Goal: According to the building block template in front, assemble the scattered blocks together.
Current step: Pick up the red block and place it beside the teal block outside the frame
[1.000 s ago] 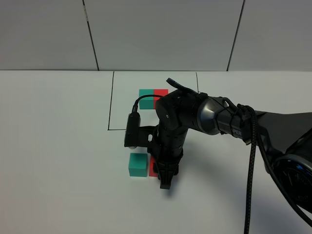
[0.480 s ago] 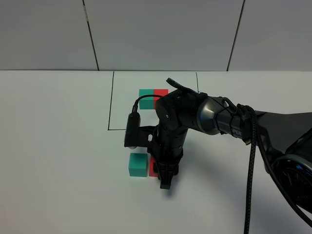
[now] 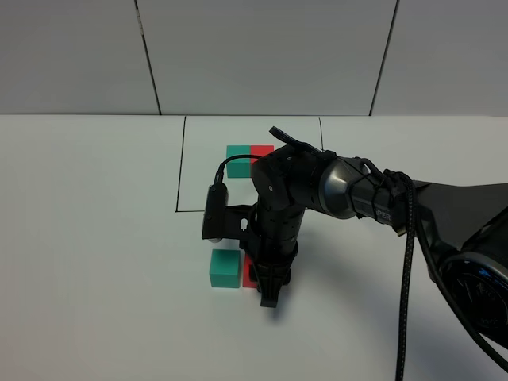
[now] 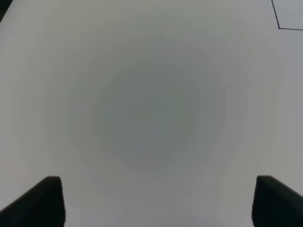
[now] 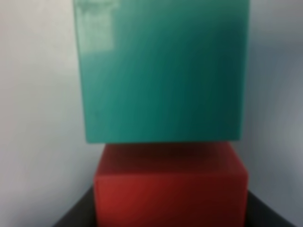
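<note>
Stillness is being kept: red cube [image 3: 248, 273], a narrow gap away from teal cube [image 3: 225, 268], is being flanked by right hand [image 3: 268, 294]; grasp cannot be told.

Teal-green, red and black on white.
The white table [image 3: 95, 254] bears a thin black drawn rectangle [image 3: 180, 167] around the template [image 3: 240, 163], half teal-green and half red. The loose teal-green cube [image 3: 225, 268] and loose red cube [image 3: 248, 274] are plain, glossy and unpatterned, in matching hues. The right arm [image 3: 333, 186] and right pincer [image 3: 268, 295] are black, and the left pincer [image 4: 156, 201] shows dark tips. The wall [image 3: 262, 55] is pale grey with dark seams.
</note>
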`<state>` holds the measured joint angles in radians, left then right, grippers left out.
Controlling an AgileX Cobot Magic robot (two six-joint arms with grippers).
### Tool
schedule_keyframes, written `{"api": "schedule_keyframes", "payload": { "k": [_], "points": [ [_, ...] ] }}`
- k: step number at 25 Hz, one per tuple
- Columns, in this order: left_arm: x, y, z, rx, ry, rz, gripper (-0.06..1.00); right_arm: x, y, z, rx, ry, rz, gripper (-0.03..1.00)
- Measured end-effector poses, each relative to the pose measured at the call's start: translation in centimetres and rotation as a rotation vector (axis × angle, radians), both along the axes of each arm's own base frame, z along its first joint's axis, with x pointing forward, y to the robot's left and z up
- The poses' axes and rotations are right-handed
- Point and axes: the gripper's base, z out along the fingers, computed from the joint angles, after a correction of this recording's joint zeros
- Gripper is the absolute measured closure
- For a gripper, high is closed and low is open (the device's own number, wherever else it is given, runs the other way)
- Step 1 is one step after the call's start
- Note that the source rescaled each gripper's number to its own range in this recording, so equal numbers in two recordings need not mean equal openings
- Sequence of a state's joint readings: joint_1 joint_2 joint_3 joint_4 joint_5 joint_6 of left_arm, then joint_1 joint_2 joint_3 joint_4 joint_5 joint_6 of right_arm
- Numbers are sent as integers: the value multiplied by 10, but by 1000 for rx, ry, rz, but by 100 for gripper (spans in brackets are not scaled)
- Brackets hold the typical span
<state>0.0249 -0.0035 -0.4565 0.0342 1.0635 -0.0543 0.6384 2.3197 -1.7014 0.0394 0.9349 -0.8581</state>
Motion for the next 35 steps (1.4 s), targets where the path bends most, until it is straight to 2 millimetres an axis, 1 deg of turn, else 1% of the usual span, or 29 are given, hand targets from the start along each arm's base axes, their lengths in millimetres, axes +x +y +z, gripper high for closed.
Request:
{"api": "schedule_keyframes", "payload": {
  "k": [11,35],
  "points": [
    [0,0,0,0,0,0,3,-4,5,0,-40,-26,38,55],
    [0,0,0,0,0,0,3,-4,5,0,-38,-23,14,55]
  ]
}}
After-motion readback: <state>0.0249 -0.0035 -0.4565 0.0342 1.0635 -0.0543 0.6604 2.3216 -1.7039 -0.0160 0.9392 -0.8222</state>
